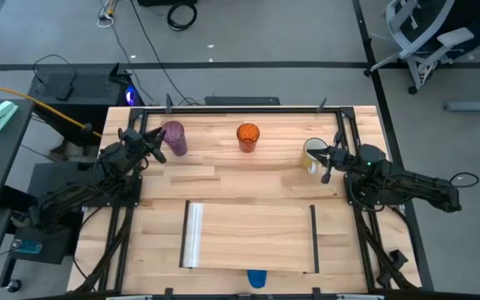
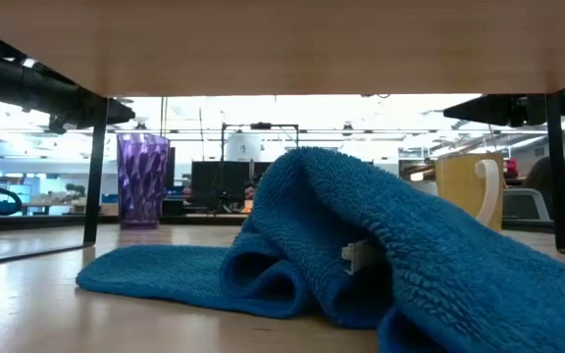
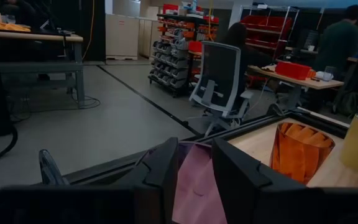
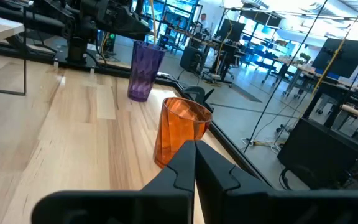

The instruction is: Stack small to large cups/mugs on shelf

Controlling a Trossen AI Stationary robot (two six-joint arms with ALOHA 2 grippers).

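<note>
The purple tumbler (image 1: 174, 138) (image 2: 142, 180) stands upright on the tabletop's far left. The orange tumbler (image 1: 248, 137) (image 4: 180, 132) stands at far centre. The yellow mug (image 1: 312, 155) (image 2: 470, 188) stands at far right. The shelf (image 1: 252, 237) lies nearer, with its metal strip (image 1: 194, 236) to the left and its dark rail (image 1: 313, 238) to the right. My left gripper (image 1: 154, 145) (image 3: 195, 163) is slightly open just left of the purple tumbler (image 3: 194, 186), which shows through the gap. My right gripper (image 1: 327, 158) (image 4: 195, 157) is shut above the mug. My left gripper points level from the table's left at the purple tumbler's side; I cannot tell whether its fingertips (image 3: 166, 155) touch the wall. My right gripper is over the top of the mug, but the mug is hidden in its wrist view, so contact cannot be told.
A crumpled blue towel (image 2: 341, 250) (image 1: 258, 278) lies under the shelf's near edge and fills much of the low view. A dark metal frame (image 1: 223, 107) runs along the table's far edge. Bare slatted wood lies between the tumblers and the shelf. People and office chairs show beyond the table.
</note>
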